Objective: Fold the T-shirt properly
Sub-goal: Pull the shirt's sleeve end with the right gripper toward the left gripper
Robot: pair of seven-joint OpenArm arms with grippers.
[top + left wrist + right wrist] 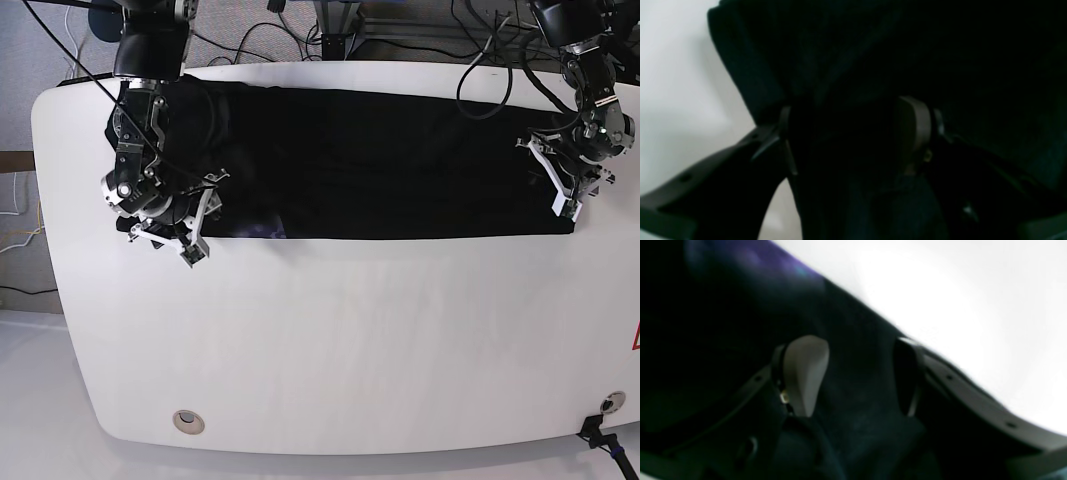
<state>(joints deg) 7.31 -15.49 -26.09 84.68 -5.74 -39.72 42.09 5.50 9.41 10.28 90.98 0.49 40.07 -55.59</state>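
Note:
The black T-shirt (380, 165) lies stretched in a long flat band across the far part of the white table (330, 340). A bit of purple print (272, 232) peeks out at its near edge. My left gripper (558, 180) is at the shirt's right end. In the left wrist view it (850, 133) is part open over bunched black cloth (873, 50). My right gripper (195, 215) is at the shirt's left end. In the right wrist view it (855, 376) has black cloth (723, 323) filling the gap between its pads, with purple print (780, 263) at the top.
Cables (480, 50) lie along the table's far edge behind the shirt. A round grommet (186, 421) sits near the front left corner. The table's curved left edge (40, 200) borders the floor.

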